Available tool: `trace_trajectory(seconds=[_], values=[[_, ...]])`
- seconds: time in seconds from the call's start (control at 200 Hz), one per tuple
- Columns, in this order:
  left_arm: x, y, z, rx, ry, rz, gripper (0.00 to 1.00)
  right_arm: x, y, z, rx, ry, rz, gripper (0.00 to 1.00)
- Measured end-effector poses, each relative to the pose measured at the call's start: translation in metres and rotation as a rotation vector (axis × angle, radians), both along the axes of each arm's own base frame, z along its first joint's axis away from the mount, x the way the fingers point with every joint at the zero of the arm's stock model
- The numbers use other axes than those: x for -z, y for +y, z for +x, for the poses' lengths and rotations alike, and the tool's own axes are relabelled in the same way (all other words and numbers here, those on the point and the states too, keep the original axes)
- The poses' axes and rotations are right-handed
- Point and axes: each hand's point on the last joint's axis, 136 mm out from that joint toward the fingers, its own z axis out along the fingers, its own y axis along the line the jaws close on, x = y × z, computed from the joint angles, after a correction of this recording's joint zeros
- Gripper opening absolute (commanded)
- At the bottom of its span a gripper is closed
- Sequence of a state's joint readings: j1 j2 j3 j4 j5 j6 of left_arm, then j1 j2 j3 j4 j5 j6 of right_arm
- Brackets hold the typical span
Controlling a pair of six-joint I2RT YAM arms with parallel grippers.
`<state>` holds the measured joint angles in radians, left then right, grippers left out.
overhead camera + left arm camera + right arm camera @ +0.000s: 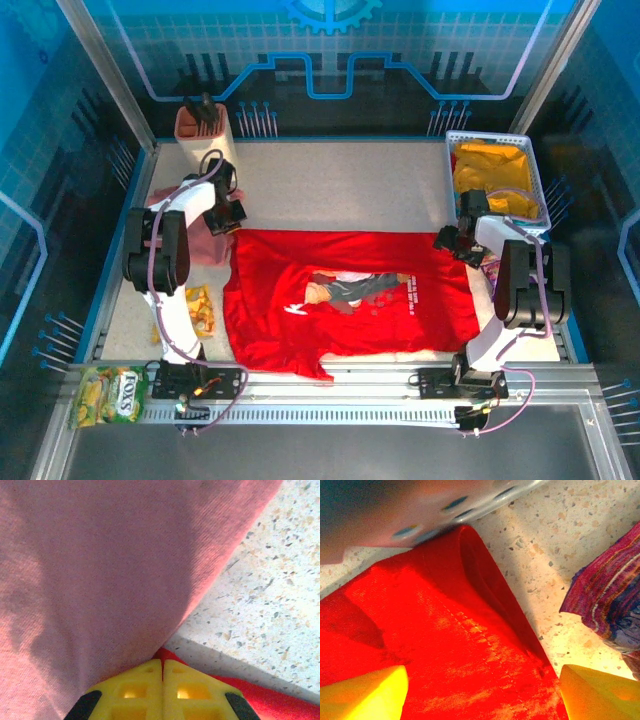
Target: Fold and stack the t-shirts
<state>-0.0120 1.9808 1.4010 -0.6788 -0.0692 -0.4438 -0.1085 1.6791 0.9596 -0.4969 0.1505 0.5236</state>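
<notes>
Left gripper (162,669), closest to its own wrist lens: yellow fingers pressed flat together, no gap. No cloth is visible between them, though a sliver of the red t-shirt (280,702) starts right at their tips, so whether a thread of it is caught cannot be told. Pink t-shirt (100,580) lies beneath and beyond the fingers, with speckled table (270,580) bare beside it. From above, the red t-shirt lies print-up and spread across the middle of the table, one lower-left corner rumpled. Judgement: it is laid out flat so both arms can reach opposite ends for the first fold. The pink t-shirt lies folded flat at the left, under the left arm and just beside the red one's upper-left corner, probably set there already folded as the stack, so folding looks under way. Right gripper (480,695): jaws wide apart, holding nothing, straddling the stitched, doubled-over right edge of the red cloth. Judgement: it is lined up to come down and pinch that edge. Purple wrapper (610,605) lies near the right finger and could get nipped. Basket (485,135) of yellow cloth (490,170) stands behind the right arm, apart from the work.
</notes>
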Motion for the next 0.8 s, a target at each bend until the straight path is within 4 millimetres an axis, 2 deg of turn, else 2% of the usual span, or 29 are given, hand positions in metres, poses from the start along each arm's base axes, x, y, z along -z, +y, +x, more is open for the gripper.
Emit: trace_trajectory(seconds=[0.31,0.46,0.635,0.796], values=[[-0.018,-0.006,0.008,-0.032,-0.073,-0.046,0.00,-0.001,-0.013,-0.020,0.054,0.013,-0.015,0.79],[-0.022,-0.009,0.012,-0.040,-0.100,-0.071,0.00,-0.014,-0.014,-0.022,0.062,-0.041,-0.016,0.79],[-0.019,-0.011,0.011,-0.036,-0.103,-0.081,0.00,-0.038,0.004,-0.014,-0.021,-0.130,0.013,0.80],[-0.013,-0.012,0.006,-0.035,-0.090,-0.084,0.00,-0.043,0.049,-0.004,-0.193,-0.152,0.055,0.79]])
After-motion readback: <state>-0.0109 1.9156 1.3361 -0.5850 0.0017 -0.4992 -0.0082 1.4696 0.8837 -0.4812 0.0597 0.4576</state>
